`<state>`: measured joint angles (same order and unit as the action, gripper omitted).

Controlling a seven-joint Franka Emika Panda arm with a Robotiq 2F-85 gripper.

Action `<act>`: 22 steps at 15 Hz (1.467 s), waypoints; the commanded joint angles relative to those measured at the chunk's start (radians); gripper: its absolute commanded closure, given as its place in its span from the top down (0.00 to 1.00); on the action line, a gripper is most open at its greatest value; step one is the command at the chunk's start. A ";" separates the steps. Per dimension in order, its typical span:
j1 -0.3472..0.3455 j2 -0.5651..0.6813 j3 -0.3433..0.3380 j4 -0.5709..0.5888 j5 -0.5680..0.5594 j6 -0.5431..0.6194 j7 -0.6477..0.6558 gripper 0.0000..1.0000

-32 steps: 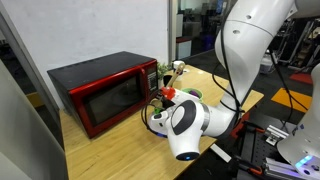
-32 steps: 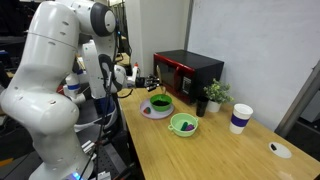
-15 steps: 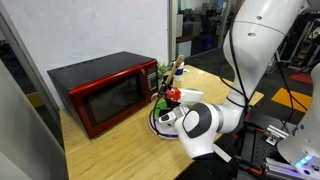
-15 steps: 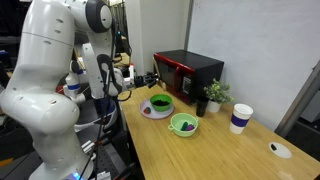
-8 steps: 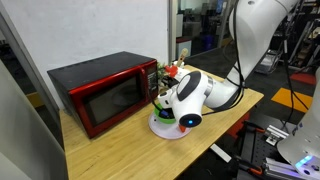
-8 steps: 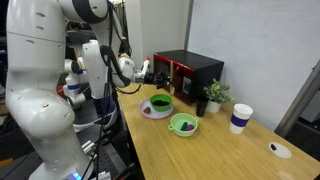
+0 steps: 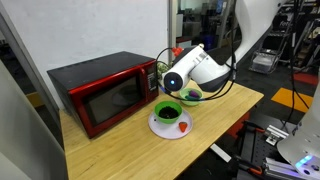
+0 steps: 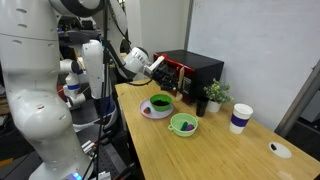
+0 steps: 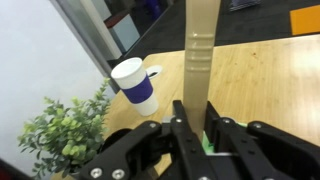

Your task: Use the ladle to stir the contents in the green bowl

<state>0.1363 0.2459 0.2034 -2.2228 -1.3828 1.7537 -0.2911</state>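
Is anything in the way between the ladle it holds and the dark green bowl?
Nothing visible. The gripper holds the ladle up in the air; the green bowl sits uncovered on its plate, lower down.

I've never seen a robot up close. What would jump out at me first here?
The huge white robot arm fills one side of an exterior view, beside a wooden table. Its gripper clamps a pale ladle, held up in the air near the red microwave. Lower down, the dark green bowl sits on a white plate.
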 commanded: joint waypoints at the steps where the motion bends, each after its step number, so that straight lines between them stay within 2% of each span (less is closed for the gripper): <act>1: -0.041 -0.029 -0.037 0.026 0.163 -0.010 -0.075 0.06; 6: -0.091 -0.037 -0.102 0.044 0.370 -0.067 -0.103 0.06; 11: -0.131 -0.054 -0.153 0.071 0.556 -0.144 -0.075 0.06; 17: -0.132 -0.041 -0.193 0.127 0.595 -0.284 0.095 0.06; 20: -0.116 -0.040 -0.187 0.126 0.552 -0.337 0.157 0.06; 21: -0.130 -0.035 -0.187 0.121 0.563 -0.296 0.128 0.22; 22: -0.127 -0.035 -0.186 0.122 0.561 -0.308 0.140 0.22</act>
<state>0.0142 0.2098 0.0113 -2.1033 -0.8214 1.4477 -0.1501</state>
